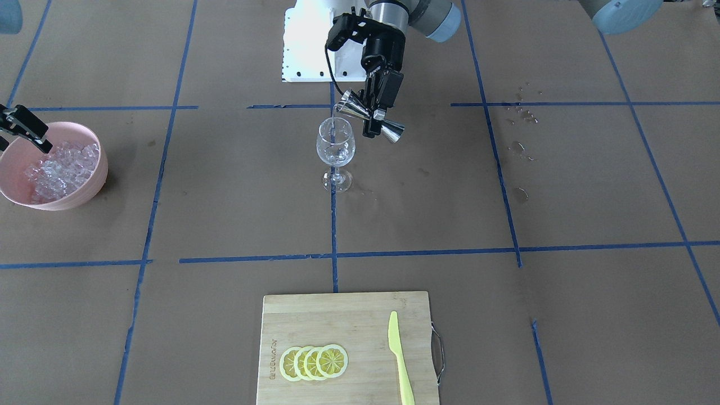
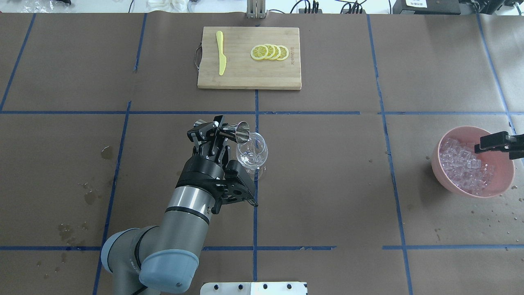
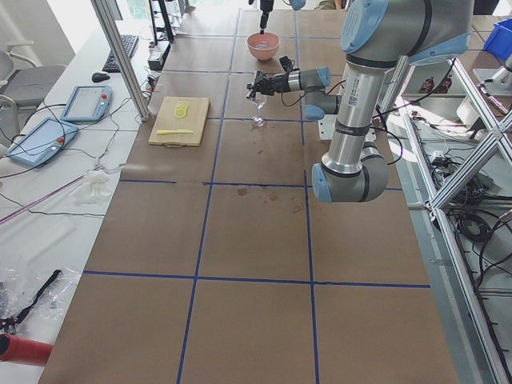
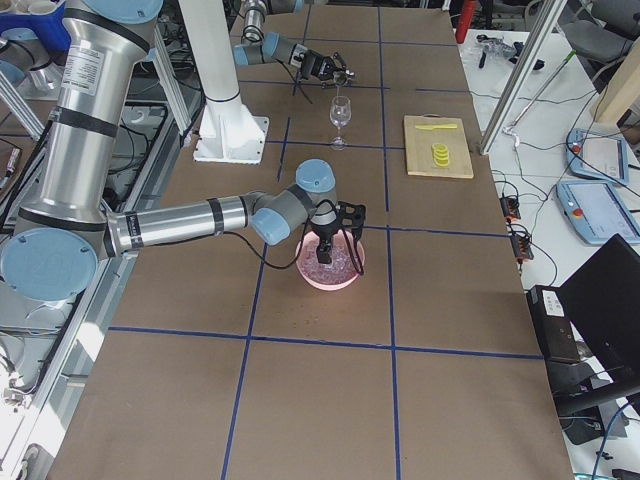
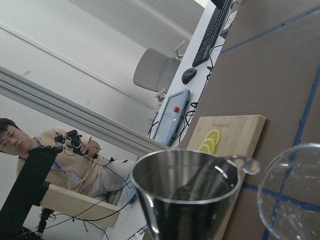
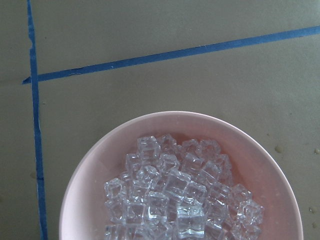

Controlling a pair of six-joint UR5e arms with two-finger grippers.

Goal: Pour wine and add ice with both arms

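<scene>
My left gripper (image 1: 374, 119) is shut on a steel double-ended jigger (image 1: 350, 106), tipped so that its lip hangs over the rim of a clear wine glass (image 1: 336, 147). A thin clear stream runs from the lip into the glass. From overhead the jigger (image 2: 239, 132) sits just above and left of the glass (image 2: 253, 155). My right gripper (image 2: 479, 147) hovers open over a pink bowl (image 2: 458, 132) heaped with ice (image 2: 462, 166). The right wrist view looks straight down on the ice (image 6: 175, 200).
A bamboo cutting board (image 2: 245, 73) on the far side carries lemon slices (image 2: 270, 52) and a yellow-green knife (image 2: 221, 57). Wet spots (image 1: 520, 149) mark the brown paper on my left. The white pedestal (image 1: 306, 50) stands behind the glass.
</scene>
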